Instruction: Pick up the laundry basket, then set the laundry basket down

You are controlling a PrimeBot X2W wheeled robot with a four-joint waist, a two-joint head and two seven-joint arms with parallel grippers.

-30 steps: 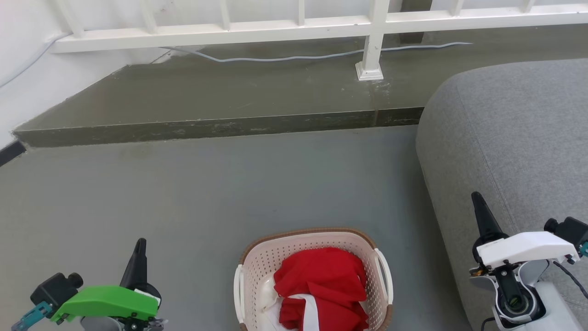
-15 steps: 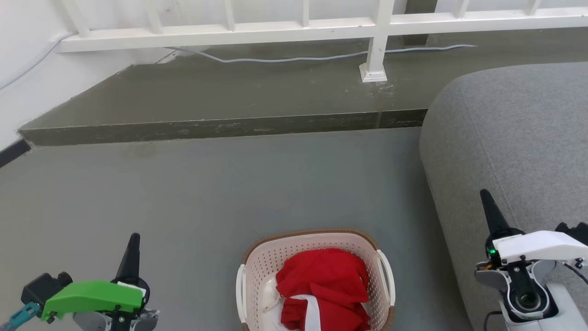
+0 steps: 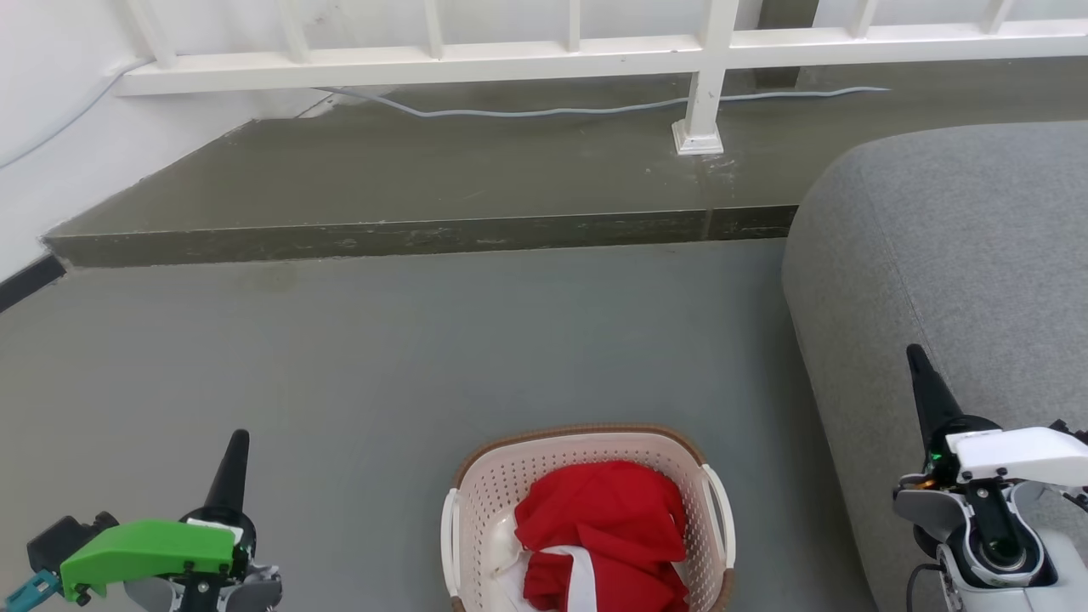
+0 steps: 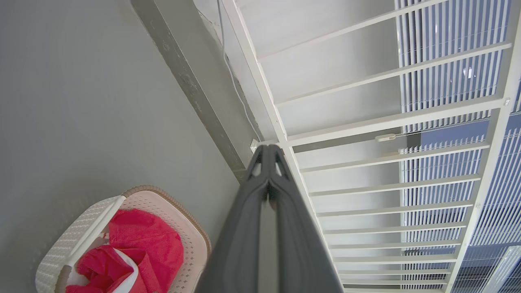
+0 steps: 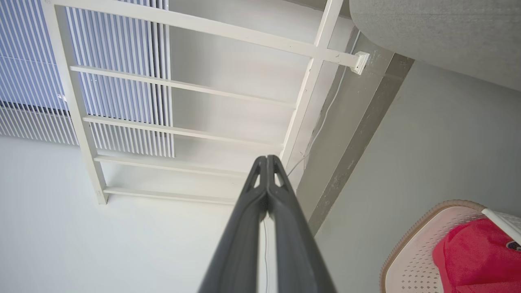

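Left gripper [image 3: 237, 442] and right gripper [image 3: 917, 361] each have their fingers pressed together, holding nothing. Grey floor [image 3: 382, 357] runs ahead to a step [image 3: 408, 238]. A grey sofa [image 3: 935, 238] stands at the right. The basket [image 3: 489, 484] sits on the floor between the grippers, apart from both, with a red cloth [image 3: 603, 518] inside.

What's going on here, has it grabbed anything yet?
Nothing is held. The basket sits on the floor with red cloth in it, between the two arms. The left gripper and right gripper are both shut and empty, out to either side, apart from the handles. The right one is by the sofa. The pick-up has not yet begun.
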